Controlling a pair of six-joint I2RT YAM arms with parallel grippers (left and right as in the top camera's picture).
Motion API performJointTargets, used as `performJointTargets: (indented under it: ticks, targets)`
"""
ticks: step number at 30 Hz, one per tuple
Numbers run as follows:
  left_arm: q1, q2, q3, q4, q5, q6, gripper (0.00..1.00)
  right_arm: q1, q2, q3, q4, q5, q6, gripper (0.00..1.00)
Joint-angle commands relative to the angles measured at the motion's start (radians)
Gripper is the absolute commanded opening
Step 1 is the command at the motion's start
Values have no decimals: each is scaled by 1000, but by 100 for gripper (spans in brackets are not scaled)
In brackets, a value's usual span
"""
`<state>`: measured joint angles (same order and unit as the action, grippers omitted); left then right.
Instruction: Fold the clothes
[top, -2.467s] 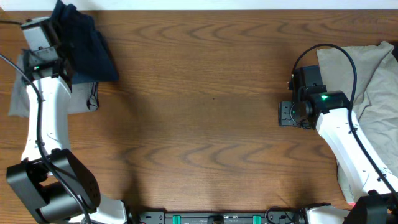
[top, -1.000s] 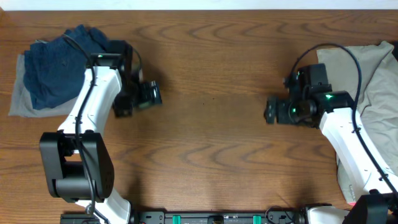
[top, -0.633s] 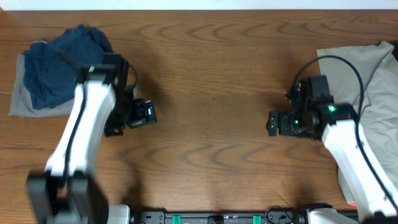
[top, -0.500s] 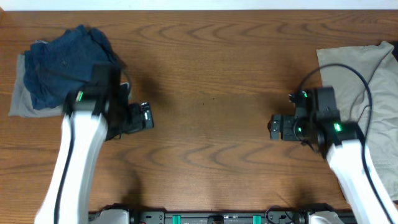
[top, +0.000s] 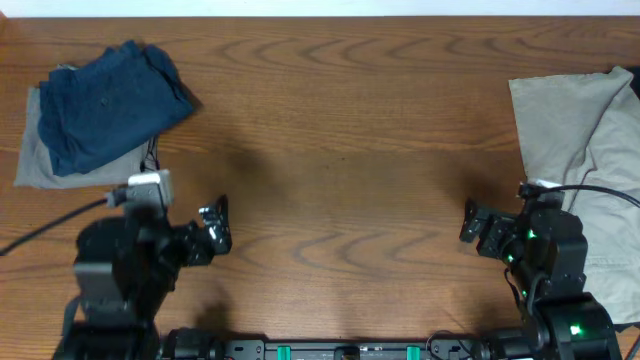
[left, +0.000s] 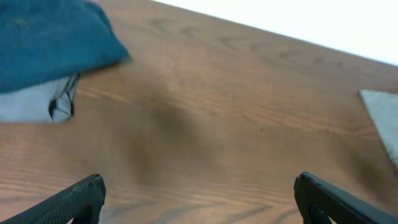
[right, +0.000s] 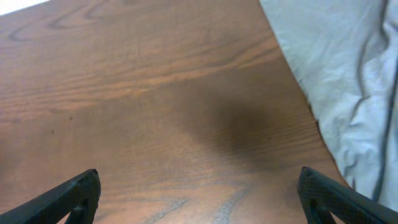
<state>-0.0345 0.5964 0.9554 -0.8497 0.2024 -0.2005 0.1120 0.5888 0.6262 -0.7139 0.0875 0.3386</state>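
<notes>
From overhead, the dark navy pair (top: 110, 105) sits bunched up at the far left of the wooden table (top: 340, 130), lying on top of a grey pair (top: 38, 168) whose edges poke out on the left and along the near side. The beige pile (top: 580, 130) is spread out rumpled on the far right, well apart from the other two. The left gripper (top: 215, 225) hovers high near the front edge on the left with its jaws spread and nothing in them, and the right gripper (top: 475, 225) mirrors it on the right, just beside the beige pile's inner edge, also spread wide and empty. The left wrist cam has both black fingertips (left: 81, 196) far apart over bare wood, the navy cloth up in the top-left corner with grey under it, and a thin dark cord (left: 62, 106) looping off the grey (drawstring maybe, can't really tell). On the right wrist cam the fingers (right: 74, 193) are just as wide over bare wood, with wrinkled beige filling the right side, not touching either finger.
</notes>
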Motion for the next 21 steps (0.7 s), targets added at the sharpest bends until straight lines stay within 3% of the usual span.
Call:
performJointTargets:
  ticks: [1,21]
  targets:
    - [2,-37,-11,-9,-12,20,98,-6,-6,-11,-4,32,24,99]
    - [2,-40,-11,-25,-12,20,98,-6,-19,-13,-47,32,24,99]
